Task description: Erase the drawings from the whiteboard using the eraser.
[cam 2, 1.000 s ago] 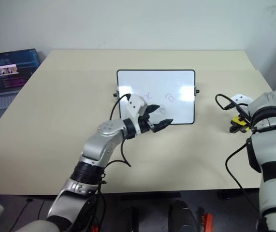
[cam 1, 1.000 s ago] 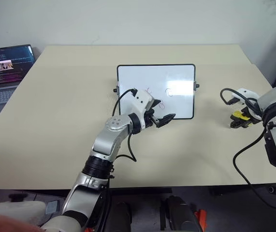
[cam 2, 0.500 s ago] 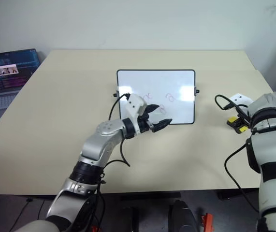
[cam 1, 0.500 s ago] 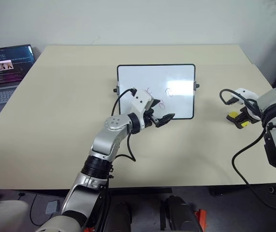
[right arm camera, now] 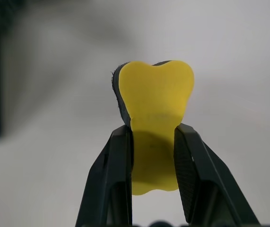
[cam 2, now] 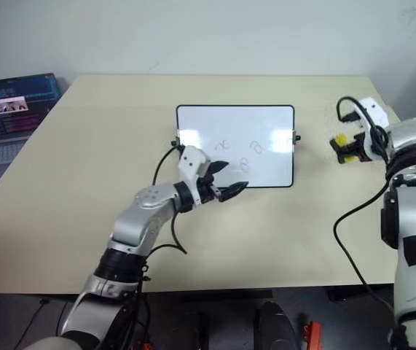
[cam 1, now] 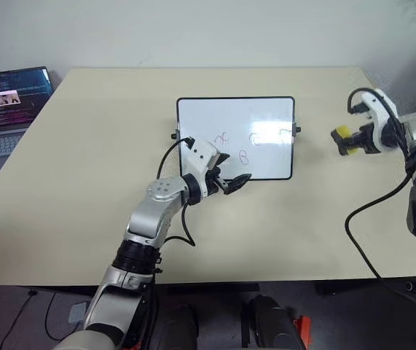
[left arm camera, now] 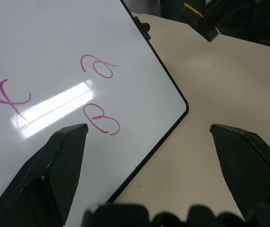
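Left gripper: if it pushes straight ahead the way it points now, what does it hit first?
Probably the whiteboard. The left gripper, fingers open, straddles its near right corner, one finger over the white face by the B-like mark, the other over bare table. Height above the board is unclear.

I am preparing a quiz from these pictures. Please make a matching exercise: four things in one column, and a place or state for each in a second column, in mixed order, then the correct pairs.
Things:
1. eraser
2. left gripper
3. drawings
4. laptop

Places or states:
A. open, at the whiteboard's near edge
B. beside the table's far left corner, screen lit
C. squeezed in the right gripper, off the table
D. not yet wiped, on the whiteboard

Pairs: 1-C, 2-A, 3-D, 4-B
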Robot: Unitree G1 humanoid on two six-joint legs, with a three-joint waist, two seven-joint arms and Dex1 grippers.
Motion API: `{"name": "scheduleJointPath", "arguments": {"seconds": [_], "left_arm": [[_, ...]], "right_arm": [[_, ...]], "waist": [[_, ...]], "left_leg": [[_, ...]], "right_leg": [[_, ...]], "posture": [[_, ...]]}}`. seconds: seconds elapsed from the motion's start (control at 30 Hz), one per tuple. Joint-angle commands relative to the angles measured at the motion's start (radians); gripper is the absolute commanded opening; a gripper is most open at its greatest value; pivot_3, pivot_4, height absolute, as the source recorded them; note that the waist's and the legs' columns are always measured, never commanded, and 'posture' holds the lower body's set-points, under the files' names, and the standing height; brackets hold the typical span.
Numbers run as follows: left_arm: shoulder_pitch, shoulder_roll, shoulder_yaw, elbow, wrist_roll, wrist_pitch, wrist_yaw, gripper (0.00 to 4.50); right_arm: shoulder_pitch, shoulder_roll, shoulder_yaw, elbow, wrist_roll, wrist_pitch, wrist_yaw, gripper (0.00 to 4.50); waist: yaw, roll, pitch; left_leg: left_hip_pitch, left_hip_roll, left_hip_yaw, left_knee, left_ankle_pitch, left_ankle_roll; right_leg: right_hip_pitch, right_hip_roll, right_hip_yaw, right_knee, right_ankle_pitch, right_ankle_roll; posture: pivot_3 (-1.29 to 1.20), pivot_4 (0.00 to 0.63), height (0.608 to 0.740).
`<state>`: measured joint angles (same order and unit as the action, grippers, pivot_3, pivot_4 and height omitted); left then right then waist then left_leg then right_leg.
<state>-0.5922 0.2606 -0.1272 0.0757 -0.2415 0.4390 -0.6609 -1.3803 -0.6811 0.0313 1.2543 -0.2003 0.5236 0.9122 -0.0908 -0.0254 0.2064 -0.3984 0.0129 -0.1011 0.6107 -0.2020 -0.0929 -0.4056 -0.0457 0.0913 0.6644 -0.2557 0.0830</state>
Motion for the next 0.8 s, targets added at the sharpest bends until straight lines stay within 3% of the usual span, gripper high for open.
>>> {"name": "scheduleJointPath", "arguments": {"seconds": [0.03, 0.17, 0.37, 0.57, 0.8], "left_arm": [[0.001, 0.041, 0.054, -0.072, -0.015, 0.007, 0.008, 4.5], [0.026, 0.106, 0.105, -0.106, -0.022, 0.027, 0.011, 4.5], [0.048, 0.174, 0.159, -0.114, -0.022, 0.033, 0.027, 4.5], [0.062, 0.19, 0.172, -0.129, -0.024, 0.04, 0.042, 4.5], [0.095, 0.197, 0.168, -0.154, -0.012, 0.053, 0.056, 4.5]], "right_arm": [[0.025, 0.035, -0.065, -0.21, 0.102, 0.037, -0.007, 0.87], [0.146, 0.121, -0.08, -0.608, 0.189, 0.232, -0.027, 0.87], [0.219, 0.262, -0.065, -0.926, 0.235, 0.362, -0.193, 0.87], [0.25, 0.341, 0.063, -1.04, 0.192, 0.329, -0.288, 0.86], [0.213, 0.427, 0.166, -0.958, 0.147, 0.318, -0.372, 0.86]], "waist": [[-0.006, 0.0, 0.0], [-0.005, 0.0, 0.0], [0.003, 0.0, 0.0], [0.008, 0.0, 0.0], [0.006, 0.0, 0.0]], "left_leg": [[0.0, 0.0, 0.0, 0.0, 0.0, 0.0], [-0.001, 0.0, -0.001, 0.0, 0.0, 0.0], [-0.002, 0.0, -0.004, 0.0, 0.0, 0.0], [-0.002, 0.0, -0.005, 0.0, 0.0, 0.0], [-0.002, 0.0, -0.005, 0.0, 0.0, 0.0]], "right_leg": [[0.0, 0.0, 0.0, 0.0, 0.0, 0.0], [0.0, 0.0, -0.001, 0.0, 0.0, 0.0], [-0.001, 0.0, -0.004, 0.001, 0.0, 0.0], [-0.001, 0.0, -0.005, 0.001, 0.0, 0.0], [-0.001, 0.0, -0.005, 0.001, 0.0, -0.001]], "posture": [[0.0, 0.15, 0.74], [0.0, 0.15, 0.74], [0.0, 0.15, 0.74], [0.0, 0.15, 0.74], [0.0, 0.15, 0.74]]}}
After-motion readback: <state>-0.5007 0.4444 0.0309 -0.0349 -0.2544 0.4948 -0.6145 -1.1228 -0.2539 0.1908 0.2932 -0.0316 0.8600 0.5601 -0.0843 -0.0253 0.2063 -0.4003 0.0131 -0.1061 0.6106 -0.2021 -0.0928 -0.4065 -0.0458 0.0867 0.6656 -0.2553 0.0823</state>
